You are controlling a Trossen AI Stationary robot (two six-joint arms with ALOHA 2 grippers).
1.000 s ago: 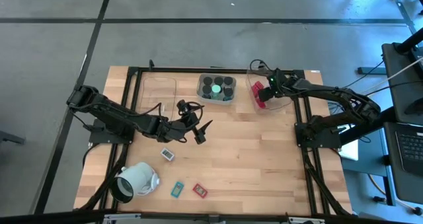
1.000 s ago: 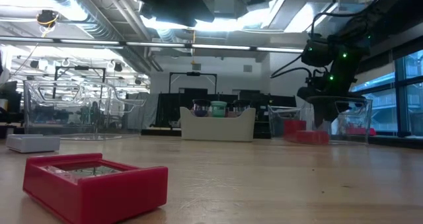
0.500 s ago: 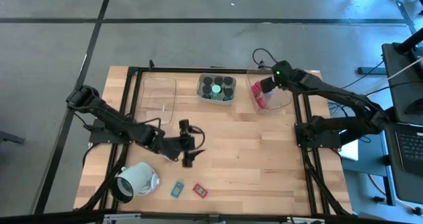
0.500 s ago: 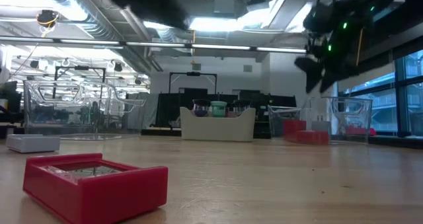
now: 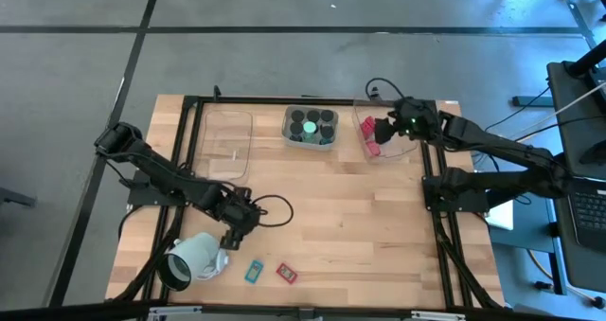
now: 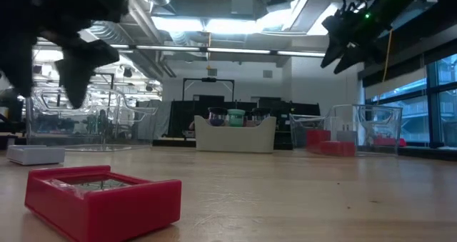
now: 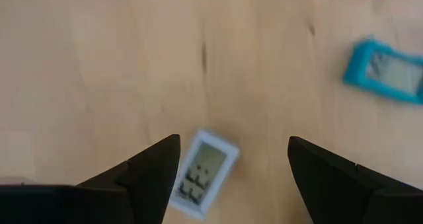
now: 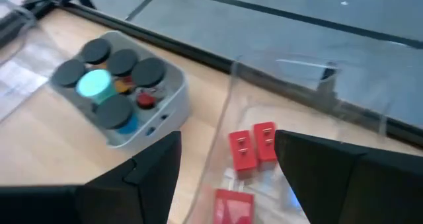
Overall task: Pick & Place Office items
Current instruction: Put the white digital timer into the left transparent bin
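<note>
My left gripper [image 7: 232, 145] points down, open, above a white flat rectangle [image 7: 201, 174] that lies flat on the table under the gap between its fingers. In the high view this gripper [image 5: 231, 234] covers that rectangle. A teal rectangle [image 5: 254, 271] and a red one [image 5: 286, 273] lie flat near the front edge. My right gripper [image 8: 227, 137] hangs open and holds nothing above the clear tray [image 5: 402, 149] at the far right, where red blocks [image 8: 251, 148] lie. Black cylinders, one green-topped [image 8: 96, 82], stand in a grey tray [image 5: 311, 127].
A large pale hollow cylinder [image 5: 194, 259] lies on its side at the near left, close to my left gripper. A clear tray [image 5: 225, 136] sits at the far left. Bare wood spans the table's middle and near right.
My left gripper has swung toward the table's near-left and tipped from near level to pointing down over the white rectangle. My right gripper has risen out of the clear tray at the far right.
</note>
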